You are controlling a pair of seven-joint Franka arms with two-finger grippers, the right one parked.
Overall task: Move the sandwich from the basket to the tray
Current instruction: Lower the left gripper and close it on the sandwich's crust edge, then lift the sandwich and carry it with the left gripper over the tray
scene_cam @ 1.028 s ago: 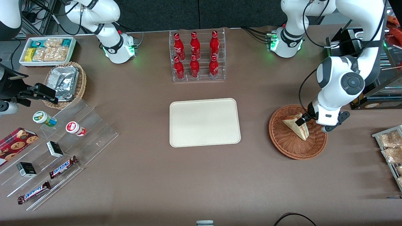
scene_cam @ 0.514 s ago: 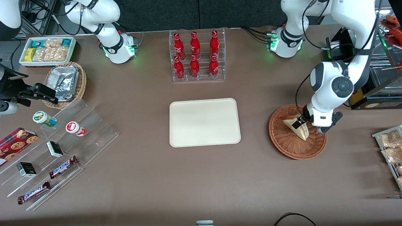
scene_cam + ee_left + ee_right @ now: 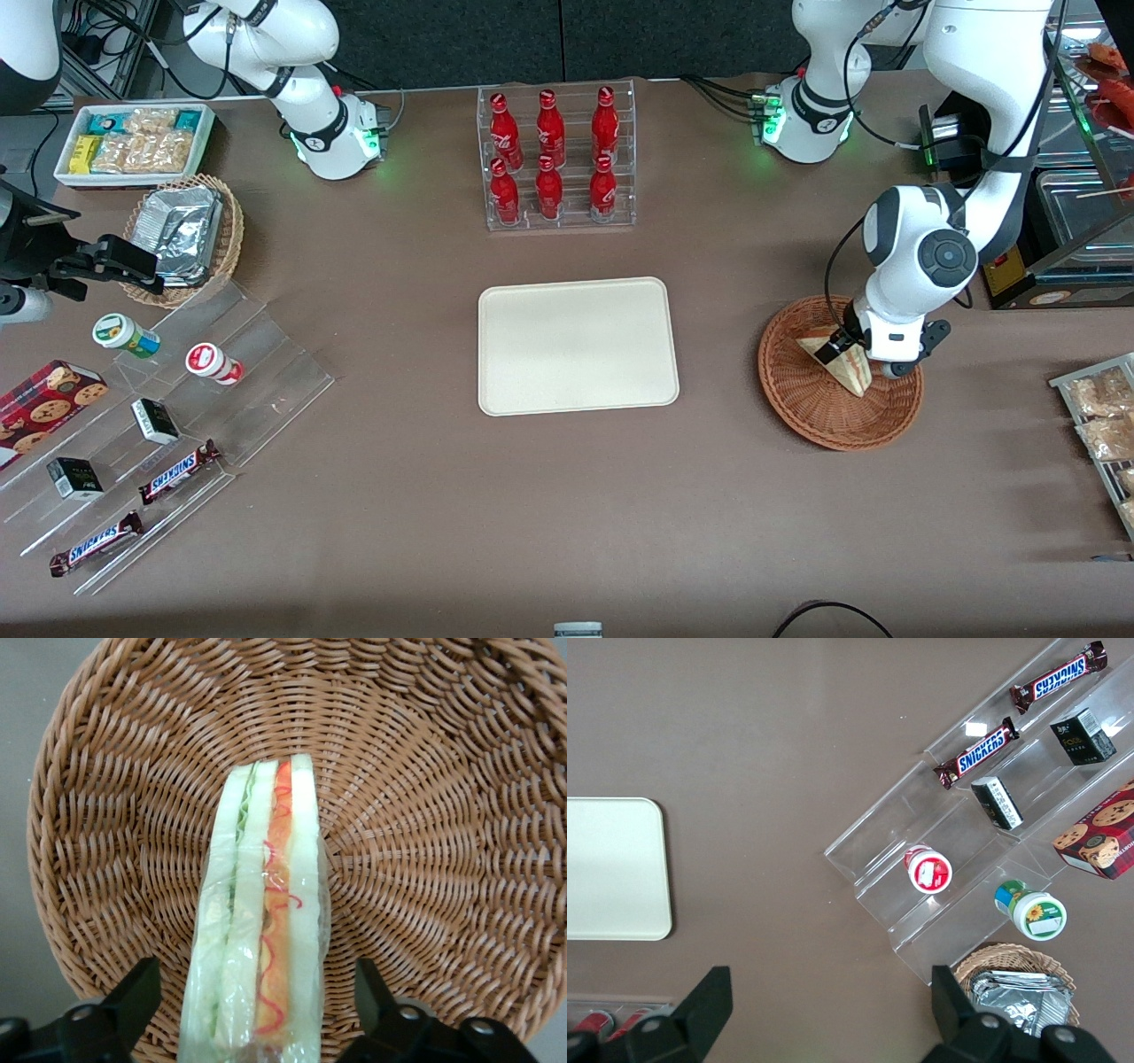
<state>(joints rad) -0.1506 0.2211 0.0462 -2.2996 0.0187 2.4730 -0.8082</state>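
The sandwich (image 3: 852,376), a wrapped wedge of pale bread with red, orange and green layers, lies in the round reddish-brown wicker basket (image 3: 802,416) toward the working arm's end of the table. My gripper (image 3: 842,348) hangs low over it, open. In the left wrist view the sandwich (image 3: 261,939) stands edge-up between the two black fingers (image 3: 133,1001), with a gap on each side, and the basket (image 3: 443,815) weave fills the view around it. The cream-white tray (image 3: 576,346) sits bare at mid-table, beside the basket.
A clear rack of red bottles (image 3: 554,159) stands farther from the front camera than the tray. Snack packets on a rack (image 3: 1103,416) lie at the working arm's end. A foil-filled tan basket (image 3: 182,235), a snack bin (image 3: 133,142) and acrylic steps (image 3: 177,416) lie toward the parked arm's end.
The working arm has folded in and brought the gripper lower over the sandwich, so its fingers now straddle it. The sandwich and basket have not moved.
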